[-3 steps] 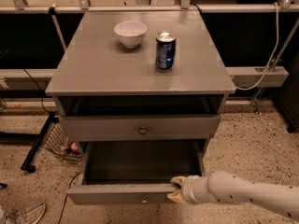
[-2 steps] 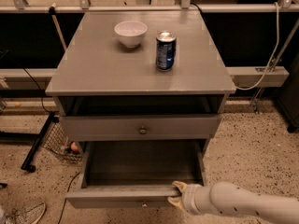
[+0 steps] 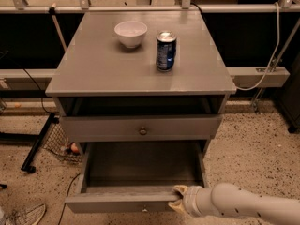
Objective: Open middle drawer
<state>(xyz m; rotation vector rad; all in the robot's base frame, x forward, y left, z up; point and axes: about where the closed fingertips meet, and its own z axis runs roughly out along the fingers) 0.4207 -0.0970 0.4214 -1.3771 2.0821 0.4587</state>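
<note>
The middle drawer (image 3: pixel 117 201) of the grey cabinet stands pulled well out toward me, its empty inside showing. Its small knob (image 3: pixel 144 209) is just visible at the lower edge of the front. My gripper (image 3: pixel 179 198) is at the right part of the drawer's front rim, shut over the top edge of the front panel. The white forearm runs off to the lower right. Above it, the drawer front with a brass knob (image 3: pixel 143 131) sits nearly flush, with a dark gap over it.
On the cabinet top (image 3: pixel 93 74) stand a white bowl (image 3: pixel 131 33) and a blue soda can (image 3: pixel 166 50). A black stand leg (image 3: pixel 40 142) and a wire basket (image 3: pixel 61 142) are left of the cabinet. A white cable (image 3: pixel 274 55) hangs at the right. The floor is speckled.
The drawer has come a little further out toward me, with the gripper still on its front rim. The arm has moved lower in the view.
</note>
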